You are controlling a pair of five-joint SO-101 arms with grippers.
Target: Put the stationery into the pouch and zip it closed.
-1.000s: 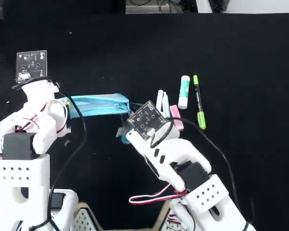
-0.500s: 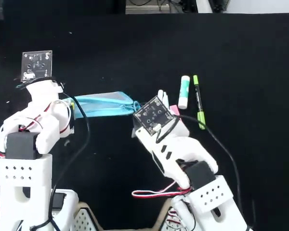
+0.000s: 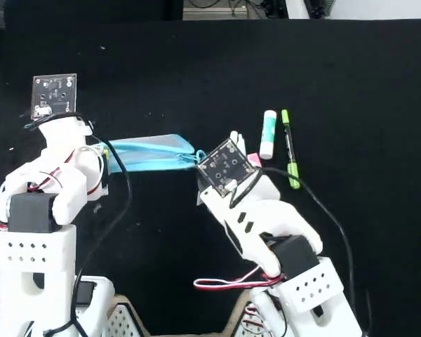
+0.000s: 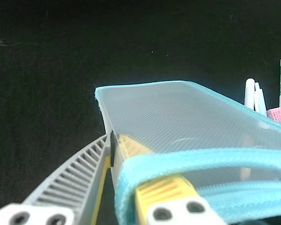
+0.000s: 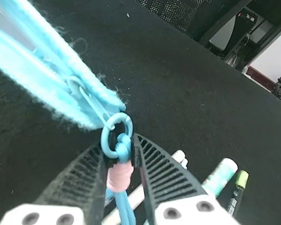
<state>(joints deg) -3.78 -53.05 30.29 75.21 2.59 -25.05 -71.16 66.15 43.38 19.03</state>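
One pouch (image 3: 151, 151), its left end pinched by the left gripper (image 4: 114, 145), its zipper pull (image 5: 116, 136) by the right gripper (image 5: 119, 150). One glue stick (image 3: 268, 133) and one green pen (image 3: 289, 147) lay right.

Bright, even light falls from above onto the matte black table (image 3: 351, 63), which swallows nearly every shadow, and the white arms (image 3: 266, 217) stand out strongly against it. The clear pouch (image 4: 178, 122) catches a soft sheen, and a pale wall (image 5: 277, 61) glows beyond the table's far edge.
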